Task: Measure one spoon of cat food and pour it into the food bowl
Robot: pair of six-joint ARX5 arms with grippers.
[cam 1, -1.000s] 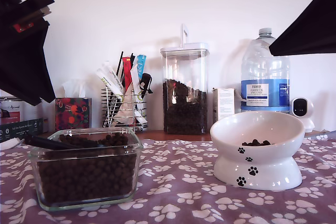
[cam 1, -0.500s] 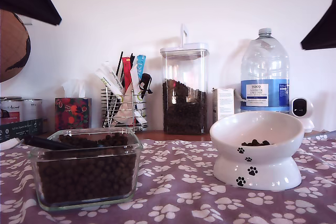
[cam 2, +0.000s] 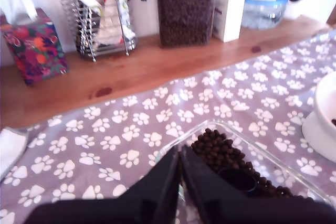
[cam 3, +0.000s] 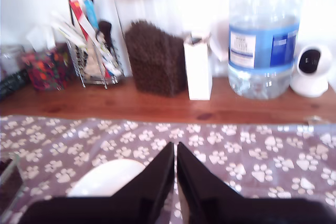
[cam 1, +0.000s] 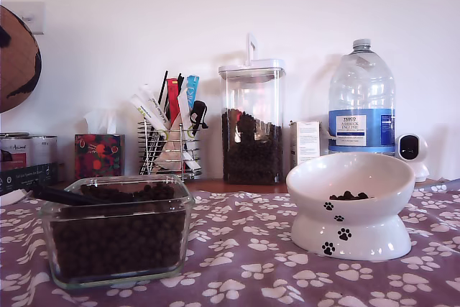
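Observation:
The spoon [cam 1: 68,195] lies across the square glass dish [cam 1: 118,278] at the exterior view's left, its black cup [cam 2: 237,178] resting on the cat food [cam 1: 118,239] that fills the dish. At the exterior view's right stands the white food bowl [cam 1: 352,177] with black paw prints, a small heap of cat food [cam 1: 350,195] inside. Neither arm shows in the exterior view. My first gripper [cam 2: 178,155] is shut and empty, high above the glass dish's near rim. My second gripper [cam 3: 175,148] is shut and empty above the food bowl [cam 3: 105,178].
Along the back wooden ledge [cam 2: 131,72] stand a tissue box [cam 1: 99,154], a wire rack of sachets [cam 1: 169,141], a tall clear canister of kibble [cam 1: 251,134], a small white carton [cam 1: 306,141], a large water bottle [cam 1: 361,106] and a white camera [cam 1: 412,150]. Tins [cam 1: 25,159] sit at the exterior view's far left.
Both arms have risen out of the exterior view's upper corners. The spoon, dish and food bowl have stayed where they were.

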